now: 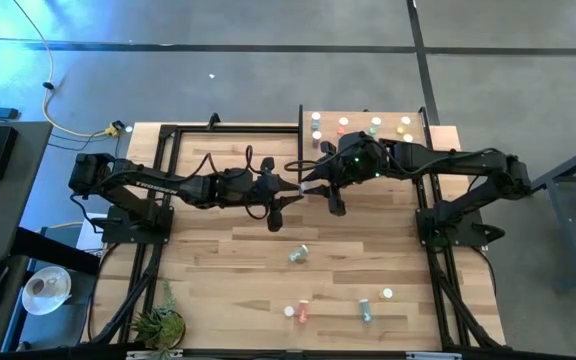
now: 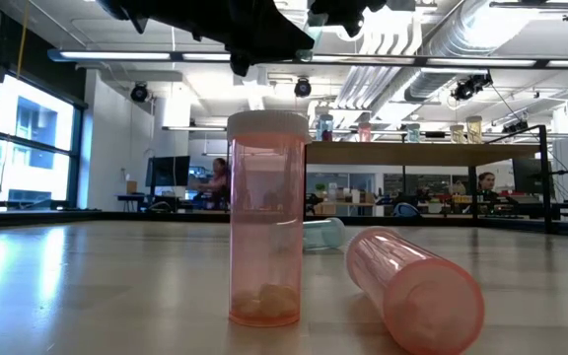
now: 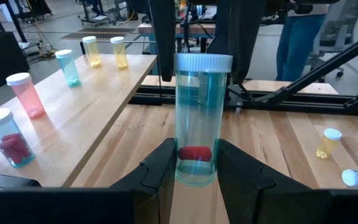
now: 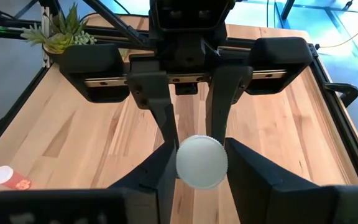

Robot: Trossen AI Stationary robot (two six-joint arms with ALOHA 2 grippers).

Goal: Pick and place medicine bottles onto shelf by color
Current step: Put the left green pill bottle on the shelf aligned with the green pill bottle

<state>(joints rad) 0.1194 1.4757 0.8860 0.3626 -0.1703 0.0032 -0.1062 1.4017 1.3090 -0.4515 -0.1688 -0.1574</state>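
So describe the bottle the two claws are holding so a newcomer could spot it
Start at the raised wooden shelf at the table's far edge, then look just in front of its left corner, where the two arms meet. Gripped between the left claw and right claw is a teal bottle, the only one held off the table, with a red pill inside.

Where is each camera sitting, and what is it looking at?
High: above, looking down at table, both arms, shelf.
Low: table height, facing pink bottles; arms overhead.
Left wrist: left gripper holds teal bottle upright.
Right wrist: right gripper around its white cap.
Both wrist views share that bottle, held from both ends.
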